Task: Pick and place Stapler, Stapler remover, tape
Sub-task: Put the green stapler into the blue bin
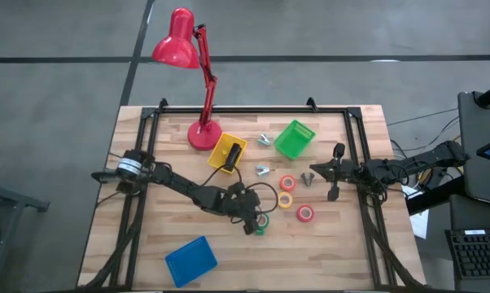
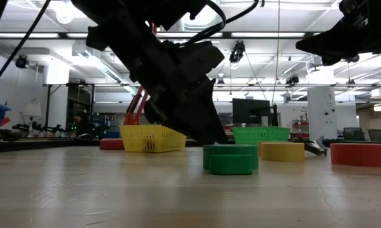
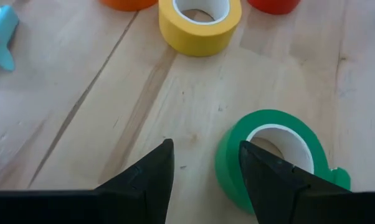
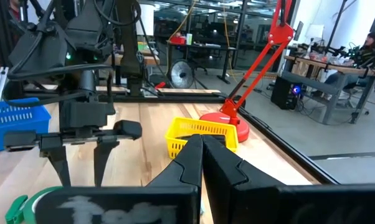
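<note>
The green tape roll (image 3: 281, 155) lies flat on the table, with a loose tail (image 3: 337, 177). My left gripper (image 3: 203, 146) is open and points down at it. One finger (image 3: 144, 180) stands outside the roll and the other (image 3: 265, 174) is over its near wall. The orange (image 1: 287, 182), yellow (image 1: 285, 199) and red (image 1: 305, 213) rolls lie flat nearby. A dark oblong, the stapler (image 1: 231, 155), lies in the yellow basket (image 1: 220, 146). Silvery staple removers (image 1: 263, 170) lie on the wood. My right gripper (image 4: 203, 146) is shut and empty at the right (image 1: 314, 172). My left gripper comes at the green roll from above, with one fingertip (image 3: 246, 152) over the roll's near wall by the pale core (image 3: 284, 134). I cannot tell whether it touches. The roll lies flat on the table.
A green basket (image 1: 295, 138) stands at the far middle and a blue basket (image 1: 190, 260) near the front left. A red desk lamp (image 1: 203, 134) stands by the yellow basket. One more claw, dark grey, lies loose. A black frame (image 1: 253, 110) borders the table.
</note>
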You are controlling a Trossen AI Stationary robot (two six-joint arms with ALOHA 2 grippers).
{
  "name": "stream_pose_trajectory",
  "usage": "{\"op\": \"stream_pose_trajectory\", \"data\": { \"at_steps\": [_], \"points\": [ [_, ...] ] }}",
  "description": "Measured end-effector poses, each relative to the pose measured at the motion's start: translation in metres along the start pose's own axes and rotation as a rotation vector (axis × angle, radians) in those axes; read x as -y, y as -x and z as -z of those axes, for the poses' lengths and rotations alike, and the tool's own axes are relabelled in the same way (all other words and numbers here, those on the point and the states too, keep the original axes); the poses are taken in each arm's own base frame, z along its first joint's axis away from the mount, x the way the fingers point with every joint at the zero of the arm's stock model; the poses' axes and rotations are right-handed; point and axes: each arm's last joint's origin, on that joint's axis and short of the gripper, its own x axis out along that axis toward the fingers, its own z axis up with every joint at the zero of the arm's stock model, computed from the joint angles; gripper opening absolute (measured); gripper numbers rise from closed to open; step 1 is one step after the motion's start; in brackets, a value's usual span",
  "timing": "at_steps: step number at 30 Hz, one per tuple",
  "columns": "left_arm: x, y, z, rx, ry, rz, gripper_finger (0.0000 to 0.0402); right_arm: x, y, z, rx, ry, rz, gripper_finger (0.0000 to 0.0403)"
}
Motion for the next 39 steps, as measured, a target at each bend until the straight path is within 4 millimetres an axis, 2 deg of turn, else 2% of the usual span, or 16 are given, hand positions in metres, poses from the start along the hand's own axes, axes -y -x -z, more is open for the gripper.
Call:
{"op": "stream_pose_trajectory", "data": {
  "at_steps": [10,15,20,24,28,32,39],
  "points": [
    [0.003,0.004,-0.002,0.017,-0.051,0.011,0.0183,0.0,0.0,0.0,0.0,0.0,0.0,0.0008],
    [0.023,0.016,0.005,0.04,-0.153,0.069,0.0183,0.0,0.0,0.0,0.0,0.0,0.0,0.0008],
    [0.05,0.029,0.023,0.033,-0.256,0.129,0.0183,0.0,0.0,0.0,0.0,0.0,0.0,0.0008],
    [0.063,0.034,0.034,0.036,-0.309,0.16,0.0181,0.0,0.0,0.0,0.0,0.0,0.0,0.0008],
    [0.065,0.032,0.038,0.046,-0.345,0.158,0.0181,0.0,0.0,0.0,0.0,0.002,0.0,0.0008],
    [0.06,0.02,0.043,0.005,-0.327,0.152,0.0181,0.0,0.0,0.0,0.0,0.002,0.0,0.0008],
    [0.054,0.013,0.039,0.015,-0.305,0.14,0.0181,0.0,0.0,0.0,0.0,0.0,0.0,0.0008]
  ]
}}
